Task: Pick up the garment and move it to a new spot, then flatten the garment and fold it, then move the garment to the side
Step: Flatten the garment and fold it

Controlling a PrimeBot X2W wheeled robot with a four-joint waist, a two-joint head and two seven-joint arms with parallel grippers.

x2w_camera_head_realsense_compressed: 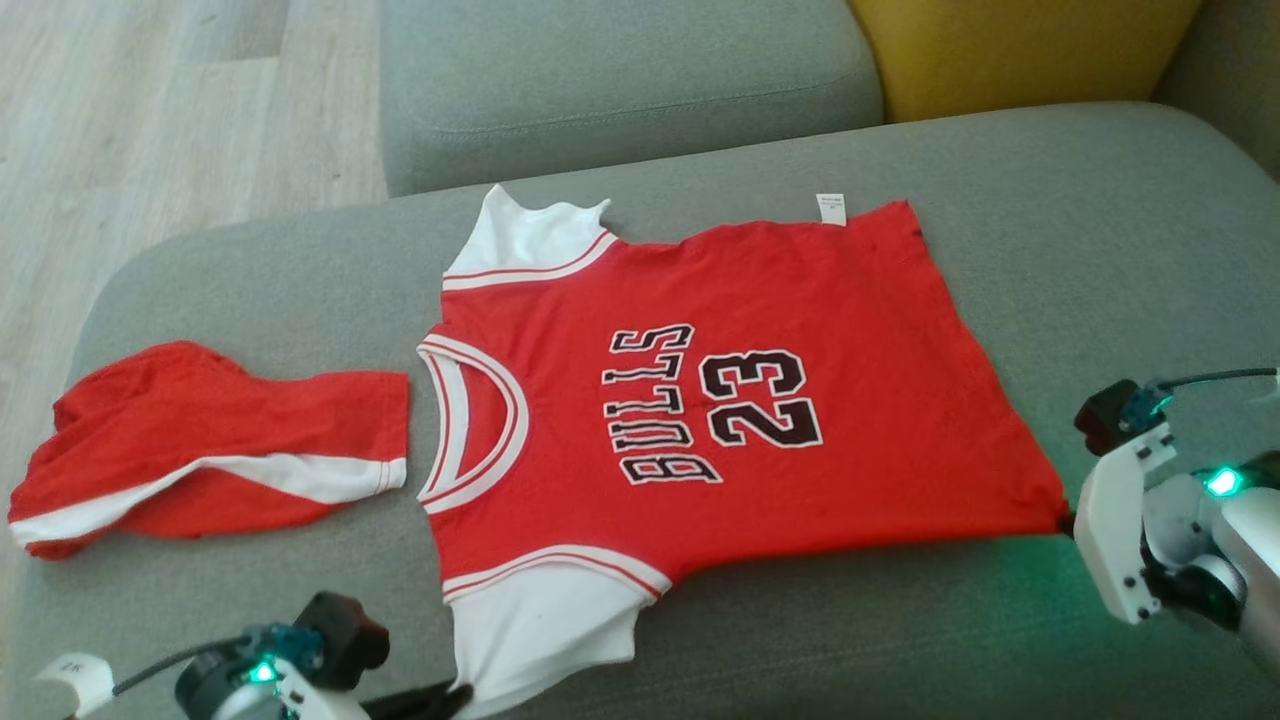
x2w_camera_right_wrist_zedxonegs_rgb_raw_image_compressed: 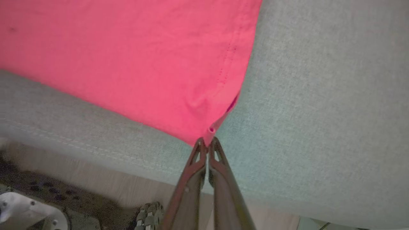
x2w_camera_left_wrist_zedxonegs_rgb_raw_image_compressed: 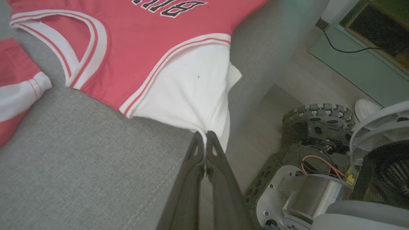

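Red fabric "BULLS 23" jersey tee (x2w_camera_head_realsense_compressed: 700, 400) lies flat, print up, on grey fabric sofa seat (x2w_camera_head_realsense_compressed: 1050, 250). L pincer (x2w_camera_left_wrist_zedxonegs_rgb_raw_image_compressed: 204, 135) clamped on near white sleeve (x2w_camera_left_wrist_zedxonegs_rgb_raw_image_compressed: 191, 86) edge, R pincer (x2w_camera_right_wrist_zedxonegs_rgb_raw_image_compressed: 207, 142) clamped on near hem corner (x2w_camera_right_wrist_zedxonegs_rgb_raw_image_compressed: 211, 129). Looks light, soft, limp: prob sags btwn grips. Grab corners/seams, keep taut.

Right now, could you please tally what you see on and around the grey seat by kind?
Garments: 2, the jersey and the shorts
Grippers: 2, the left gripper and the right gripper, each shut on the jersey
Cushions: 2, the grey cushion and the yellow cushion
Total: 6
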